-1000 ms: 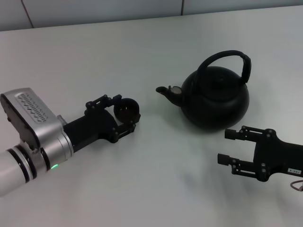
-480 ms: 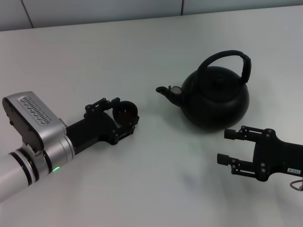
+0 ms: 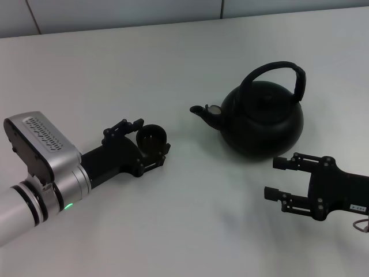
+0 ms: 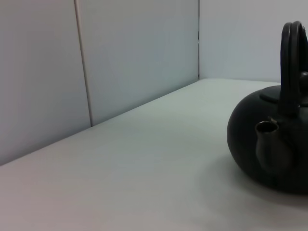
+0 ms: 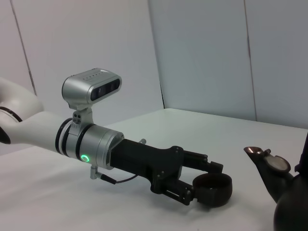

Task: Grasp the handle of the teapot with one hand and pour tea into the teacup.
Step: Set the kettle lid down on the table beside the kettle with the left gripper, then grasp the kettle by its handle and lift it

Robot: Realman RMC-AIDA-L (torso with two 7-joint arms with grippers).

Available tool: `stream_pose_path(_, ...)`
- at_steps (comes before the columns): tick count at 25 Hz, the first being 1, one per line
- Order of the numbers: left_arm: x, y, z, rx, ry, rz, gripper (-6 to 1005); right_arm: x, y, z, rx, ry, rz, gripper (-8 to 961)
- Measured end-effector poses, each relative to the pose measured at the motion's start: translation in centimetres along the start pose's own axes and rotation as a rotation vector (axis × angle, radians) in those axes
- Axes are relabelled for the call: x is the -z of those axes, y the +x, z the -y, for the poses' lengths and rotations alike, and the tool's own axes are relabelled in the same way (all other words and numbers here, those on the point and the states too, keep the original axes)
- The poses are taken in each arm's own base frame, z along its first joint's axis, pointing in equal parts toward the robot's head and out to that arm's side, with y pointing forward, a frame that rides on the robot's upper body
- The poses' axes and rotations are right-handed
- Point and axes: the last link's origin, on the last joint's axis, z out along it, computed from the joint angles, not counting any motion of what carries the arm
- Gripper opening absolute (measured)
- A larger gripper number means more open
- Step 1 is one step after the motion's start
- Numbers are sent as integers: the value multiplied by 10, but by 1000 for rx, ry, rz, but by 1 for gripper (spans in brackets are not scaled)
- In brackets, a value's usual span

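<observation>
Left claw (image 3: pixel 151 144) seemingly pinches the teacup (image 3: pixel 153 137) beside the teapot (image 3: pixel 262 118); right claw (image 3: pixel 279 179) hovers spread.

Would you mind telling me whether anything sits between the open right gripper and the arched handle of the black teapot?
Nothing visible does. The right gripper waits open on the near side of the round matte black teapot, with only bare white table between them, and the thick black arched handle above the lid is uncovered.
</observation>
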Motion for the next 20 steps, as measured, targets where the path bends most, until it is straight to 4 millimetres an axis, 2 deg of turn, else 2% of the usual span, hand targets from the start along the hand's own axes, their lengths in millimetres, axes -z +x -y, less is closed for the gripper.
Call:
stream_pose_path(4, 2, 3, -1, 9, -1, -36, 814, 0, 0, 0, 0, 1, 0, 674)
stream_pose_path(7, 19, 10, 0, 19, -1, -148, 814, 0, 0, 0, 0, 3, -1, 674)
stream_pose_path(11, 54, 9, 11, 39, 20, -250, 814, 0, 0, 1, 0, 5, -1, 674)
stream_pose_path(16, 127, 4, 20, 67, 7, -332, 814, 0, -1, 2, 2, 8, 1, 674)
stream_pose_path(20, 153, 1, 21, 94, 2, -338, 814, 0, -2, 3, 4, 15, 7, 674)
